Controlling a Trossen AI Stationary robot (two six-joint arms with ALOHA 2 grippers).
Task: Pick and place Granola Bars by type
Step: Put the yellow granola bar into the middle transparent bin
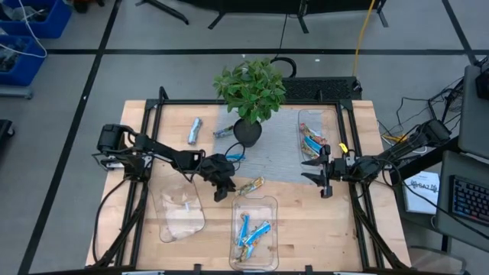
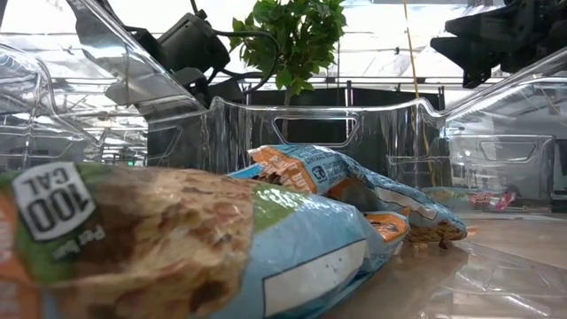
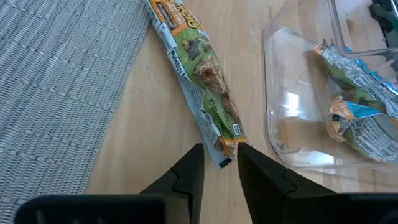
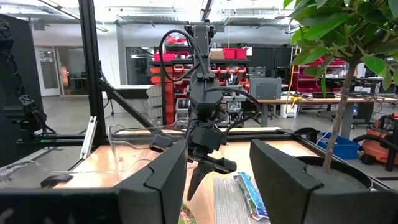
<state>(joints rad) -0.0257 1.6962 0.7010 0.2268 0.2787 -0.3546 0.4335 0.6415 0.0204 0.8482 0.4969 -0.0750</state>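
Note:
My left gripper is low over the wood, closing on the near end of a green and yellow granola bar just off the grey mat. My right gripper hovers open near the table's right side, touching nothing. Blue bars lie in the near middle tray. More bars lie in the far right tray. A silver bar lies on the wood left of the mat, and two blue bars lie flat on the mat. My left gripper is closing on the green and yellow bar at its crimped end, one finger by each long edge, only at the fingertips. The fingers slant down from the table's left and lie in line with the bar. The bar lies flat on the wood, pointing away from them.
A potted plant stands on the mat at mid-table. A clear tray sits near left and another lies close beside the green and yellow bar. A black frame borders the table. Bare wood lies near right.

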